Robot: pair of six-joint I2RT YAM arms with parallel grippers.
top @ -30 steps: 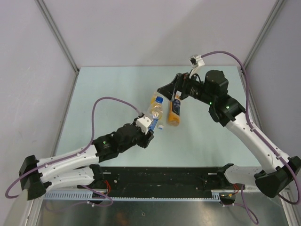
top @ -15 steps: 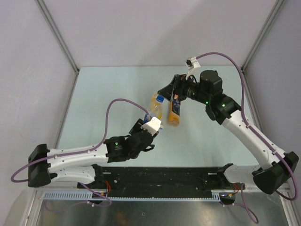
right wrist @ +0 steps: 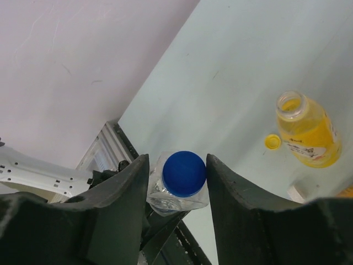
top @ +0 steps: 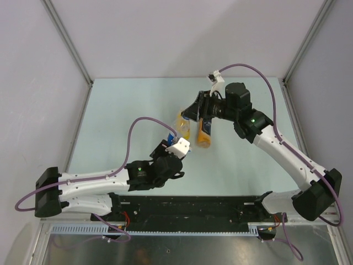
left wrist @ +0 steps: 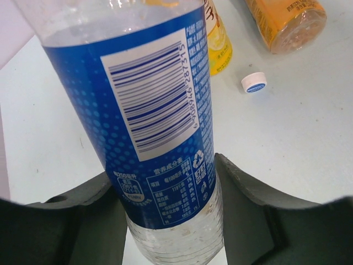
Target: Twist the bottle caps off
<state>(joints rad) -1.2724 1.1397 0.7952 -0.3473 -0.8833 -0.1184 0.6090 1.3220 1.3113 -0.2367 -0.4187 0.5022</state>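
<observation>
My left gripper (left wrist: 165, 168) is shut on the lower body of the clear bottle (left wrist: 149, 94) with the blue label and holds it up off the table. In the right wrist view its blue cap (right wrist: 185, 173) sits between the jaws of my right gripper (right wrist: 177, 157). The right finger touches the cap and a slim gap shows on the left. From above, the right gripper (top: 187, 115) hangs over the clear bottle (top: 182, 132) and the left gripper (top: 177, 144). The yellow bottle (right wrist: 306, 130) lies uncapped, its yellow cap (right wrist: 271, 142) beside it. A white cap (left wrist: 253, 83) lies loose.
The orange bottle (top: 204, 137) lies on the table just right of the held bottle, under the right arm. Metal frame posts stand at the table's back corners, and a black rail (top: 187, 207) runs along the near edge.
My right gripper has shifted left over the clear bottle's blue cap and its jaws have narrowed around it. The left arm drew nearer with the bottle early on, then stayed put.
</observation>
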